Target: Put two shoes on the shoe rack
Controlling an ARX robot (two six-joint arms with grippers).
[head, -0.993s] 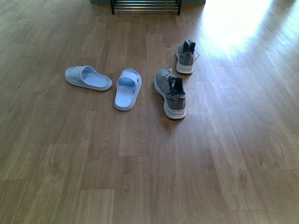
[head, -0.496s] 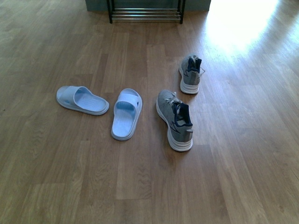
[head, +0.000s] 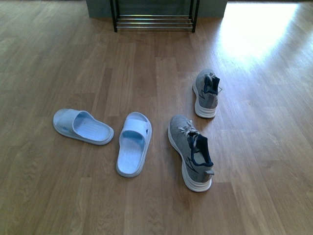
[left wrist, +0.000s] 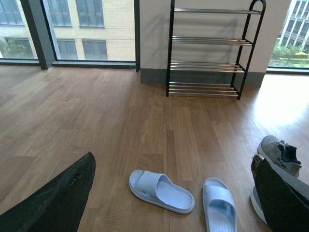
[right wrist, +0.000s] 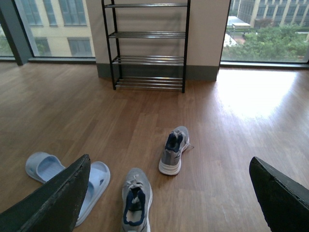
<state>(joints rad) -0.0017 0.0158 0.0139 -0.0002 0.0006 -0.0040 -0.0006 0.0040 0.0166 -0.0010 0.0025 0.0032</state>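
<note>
Two grey knit sneakers lie on the wood floor, one nearer (head: 190, 152) and one farther (head: 206, 93), toes pointing away from me. To their left lie two pale blue slides (head: 82, 127) (head: 133, 149). The shoe rack (head: 154, 22) stands against the far wall, with only its bottom rods showing in the front view. The left wrist view shows my left gripper (left wrist: 172, 162) open, held level short of the slides (left wrist: 161, 191), holding nothing. My right gripper (right wrist: 169, 162) is open, held level short of the sneakers (right wrist: 136, 198), holding nothing. Neither arm appears in the front view.
The rack (left wrist: 210, 48) has bare chrome tiers and stands against a pale wall between large windows. A bright sun patch (head: 254, 29) lies on the floor at the far right. Bare floor runs between the shoes and the rack.
In the front view the shoes have slid lower and grown larger, and more of the rack's base shows at the top. The shoes keep their places relative to each other.
</note>
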